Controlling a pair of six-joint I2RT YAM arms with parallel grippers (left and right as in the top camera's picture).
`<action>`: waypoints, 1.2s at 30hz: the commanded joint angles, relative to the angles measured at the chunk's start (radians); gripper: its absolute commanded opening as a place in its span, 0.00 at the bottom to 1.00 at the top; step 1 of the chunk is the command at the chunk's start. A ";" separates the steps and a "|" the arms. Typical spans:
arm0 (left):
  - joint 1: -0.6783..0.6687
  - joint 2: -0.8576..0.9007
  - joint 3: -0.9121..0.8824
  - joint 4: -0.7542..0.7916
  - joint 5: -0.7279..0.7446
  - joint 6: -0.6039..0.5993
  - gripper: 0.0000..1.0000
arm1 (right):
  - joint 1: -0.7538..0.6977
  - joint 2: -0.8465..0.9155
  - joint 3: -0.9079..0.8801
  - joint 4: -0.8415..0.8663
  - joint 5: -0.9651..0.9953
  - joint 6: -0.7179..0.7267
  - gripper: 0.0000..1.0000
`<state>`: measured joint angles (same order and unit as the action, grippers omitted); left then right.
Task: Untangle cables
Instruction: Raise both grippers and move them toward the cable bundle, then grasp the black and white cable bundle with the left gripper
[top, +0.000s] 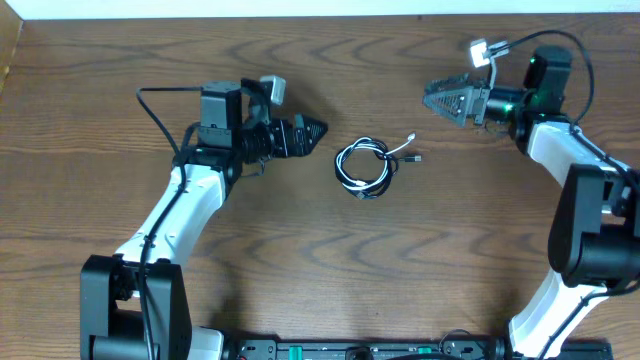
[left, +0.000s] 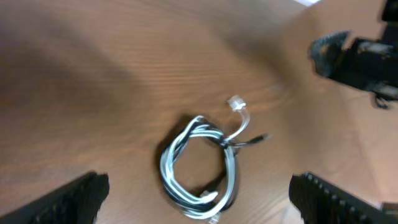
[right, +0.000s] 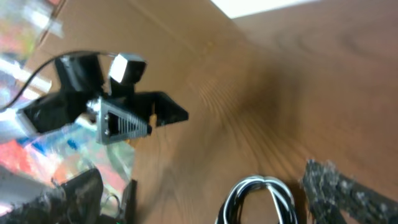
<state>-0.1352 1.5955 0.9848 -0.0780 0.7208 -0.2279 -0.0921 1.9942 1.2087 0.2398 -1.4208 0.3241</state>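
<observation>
White and black cables (top: 364, 166) lie wound together in one small coil on the wooden table (top: 300, 260), just beyond the left gripper (top: 308, 133). The right gripper (top: 443, 98) hangs farther off, past the coil. Both grippers are spread wide and hold nothing. The cords look light, limp and smooth, and would likely drag as one bundle if tugged. Best hold, I judge, is the white plug end (left: 236, 103) poking out on the coil's far side from the left gripper.

White cable (left: 168, 163), black cable (left: 234, 180); table (top: 300, 250) brown, wavy wood grain; left fingers (left: 68, 200) black, ribbed.
</observation>
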 joint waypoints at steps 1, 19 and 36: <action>0.003 0.005 0.015 -0.091 -0.164 0.060 0.98 | 0.027 0.021 0.012 -0.188 0.134 -0.214 0.99; 0.003 0.006 0.014 -0.211 -0.158 0.025 0.98 | 0.203 0.014 0.012 -0.589 0.629 -0.422 0.99; -0.197 0.123 0.011 -0.102 -0.273 -0.174 0.69 | 0.225 0.015 0.012 -0.592 0.679 -0.135 0.43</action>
<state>-0.2821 1.6875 0.9848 -0.2119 0.5388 -0.2840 0.1295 2.0094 1.2125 -0.3523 -0.7910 0.0994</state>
